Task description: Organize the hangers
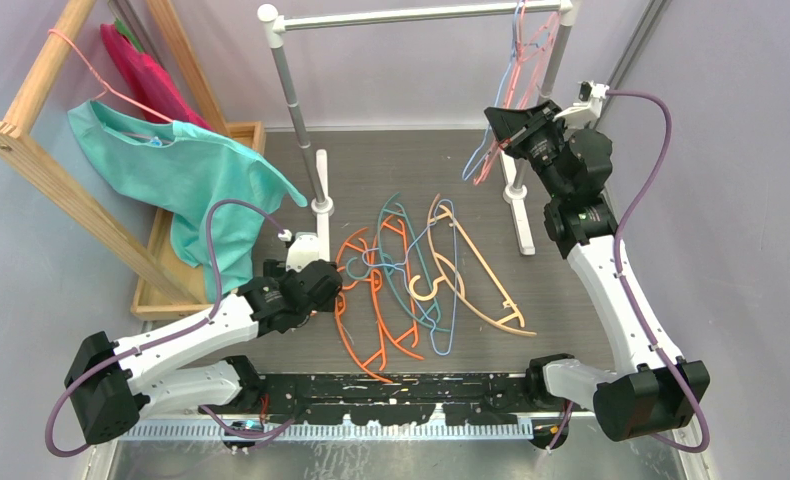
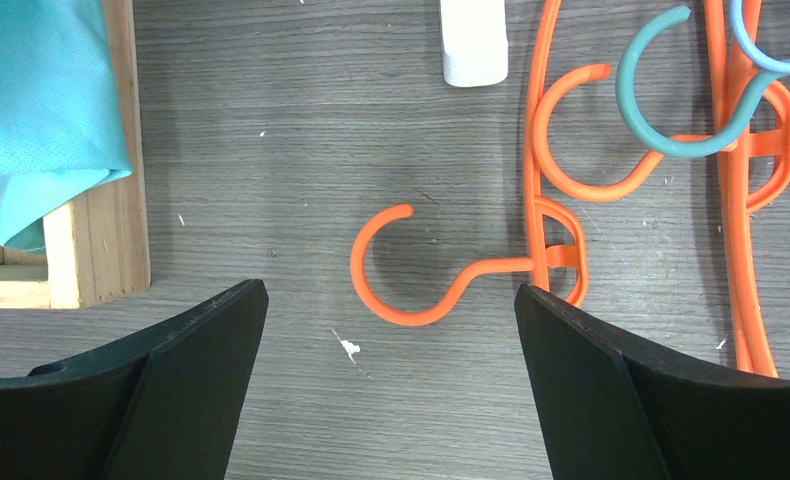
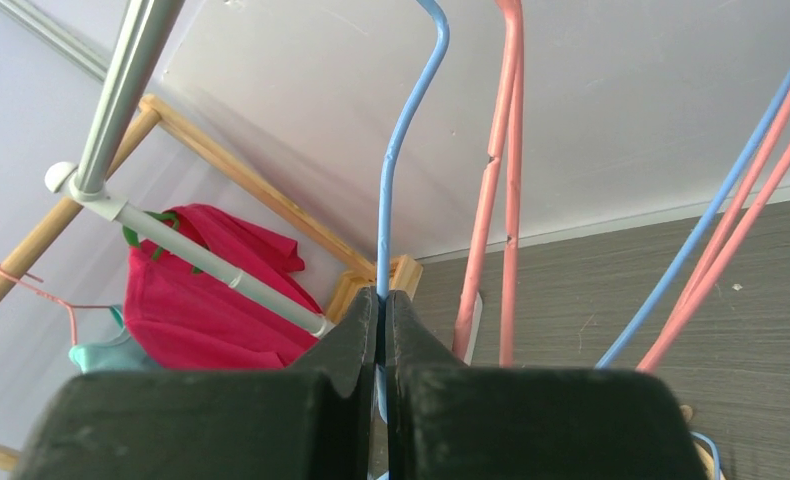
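The thin light-blue wire hanger (image 3: 383, 220) is pinched between the 2 fully closed fingers of the right claw (image 3: 382, 296). Its wire runs straight up out of the jaws toward the grey metal rail (image 1: 411, 14) above. It is gripped low on its wire, probably so that the hook at the top can be steered on the rail while the body hangs free. Just to the right of this claw, thin pink wire hangers (image 3: 512, 150) hang apart from the fingers. The right arm is raised high with its elbow bent, and the wrist is tilted so that the claw points about level, mostly to the left.

The left claw (image 2: 391, 296) is spread wide and nothing is held in it. Between and slightly ahead of its fingertips, the hook of a thick orange plastic hanger (image 2: 357, 262) lies flat on the grey wood-grain table (image 2: 271, 120). The wide opening appears chosen to straddle that hook. The left arm is stretched low, with the wrist bent down over the table. Further ahead and to the right of that claw, a teal plastic hanger (image 2: 627, 85) and 1 broad tan-yellow hanger (image 1: 491, 271) lie heaped, not yet hung.
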### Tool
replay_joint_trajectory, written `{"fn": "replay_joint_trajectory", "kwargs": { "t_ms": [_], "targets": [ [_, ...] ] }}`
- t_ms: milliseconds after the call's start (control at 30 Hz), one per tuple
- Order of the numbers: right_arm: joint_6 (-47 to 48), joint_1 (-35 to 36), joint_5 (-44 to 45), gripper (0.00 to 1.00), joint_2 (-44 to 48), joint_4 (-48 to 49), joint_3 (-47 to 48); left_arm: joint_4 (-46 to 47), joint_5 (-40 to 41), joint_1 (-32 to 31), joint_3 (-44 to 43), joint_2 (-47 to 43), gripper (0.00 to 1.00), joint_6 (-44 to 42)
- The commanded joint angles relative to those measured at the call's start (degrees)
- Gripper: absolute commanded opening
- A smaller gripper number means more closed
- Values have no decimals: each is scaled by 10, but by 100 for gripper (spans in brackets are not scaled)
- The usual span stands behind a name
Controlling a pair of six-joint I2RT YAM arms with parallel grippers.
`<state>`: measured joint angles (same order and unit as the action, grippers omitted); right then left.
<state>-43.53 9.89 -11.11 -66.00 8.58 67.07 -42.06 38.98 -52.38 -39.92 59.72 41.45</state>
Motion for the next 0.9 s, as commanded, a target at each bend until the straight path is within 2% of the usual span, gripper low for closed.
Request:
{"fn": "replay_joint_trajectory", "kwargs": {
  "t_ms": [0, 167, 533, 733, 767, 867],
  "targets": [
    [5, -1, -40, 1, 13, 59, 35, 15, 12, 0, 2, -8, 98, 13],
    [6, -1, -53, 1, 17, 64, 48, 14, 13, 0, 4, -7, 98, 14],
    [2, -1, -92, 1, -37, 31, 90, 15, 12, 0, 2, -2, 98, 13],
    [-10, -2, -88, 1, -51, 20, 79, 13, 14, 0, 5, -7, 98, 13],
    [-11, -2, -85, 2, -49, 18, 74, 12, 14, 0, 5, -8, 98, 13],
    [-11, -2, -74, 13, -36, 17, 64, 11, 14, 0, 5, -8, 98, 13]
  ]
}}
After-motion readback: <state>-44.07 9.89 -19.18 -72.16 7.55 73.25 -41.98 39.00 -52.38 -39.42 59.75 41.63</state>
